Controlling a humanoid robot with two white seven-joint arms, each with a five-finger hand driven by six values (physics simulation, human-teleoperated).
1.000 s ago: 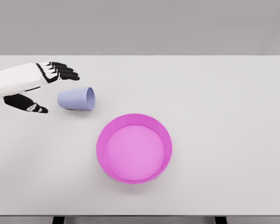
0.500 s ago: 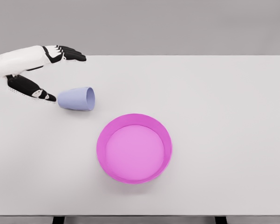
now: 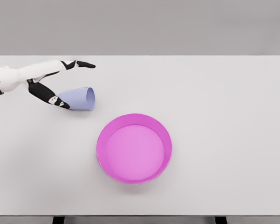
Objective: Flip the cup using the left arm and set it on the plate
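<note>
Since earlier: left hand (image 3: 46, 81) has travelled rightward from the table's left edge to the cup (image 3: 78, 98); a second ago it sat clear of the cup's base, now its thumb overlaps that base; cup and plate have not shifted
Left arm: white; enters from the left edge, reaching right along the far-left part of the table (image 3: 223, 116)
Left hand: spread wide, holding nothing; black fingers (image 3: 81, 64) stretch rightward above and beyond the cup, apart from it; thumb (image 3: 51, 95) angles down to the cup's closed end, whether touching I cannot tell
Cup: pale lavender; lying on its side on the table, closed end to the left, open mouth facing right; sits left of centre, near the plate's upper left and apart from it
Plate (image 3: 100, 144): magenta, round, with a raised rim; rests near the table's middle, toward the near edge; nothing in it
Table: white, flat, spanning the view's whole width
</note>
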